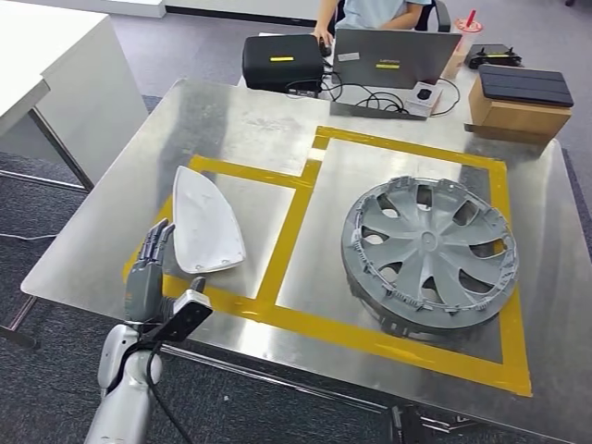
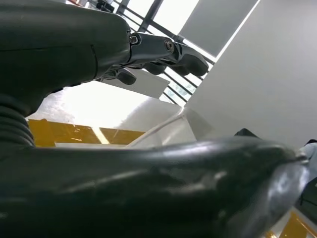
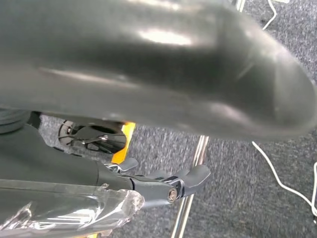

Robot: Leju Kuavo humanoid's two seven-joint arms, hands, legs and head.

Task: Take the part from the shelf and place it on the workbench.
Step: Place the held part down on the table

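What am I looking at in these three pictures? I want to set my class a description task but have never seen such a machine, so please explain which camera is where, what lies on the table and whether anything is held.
This is a humanoid robot with two silver arms ending in many-fingered hands. The wide picture is from its head, looking down at a metal workbench marked with yellow tape. On it lie a white shell-shaped part in the smaller taped box and a grey wheel cover in the larger one. At the far edge are a laptop, a black case and a seated person.

The other two pictures come from cameras at the wrists, so each shows its own hand very close and tilted. The left hand sits beside the white part with fingers extended, gripping nothing. The right hand hangs over grey carpet, also holding nothing.
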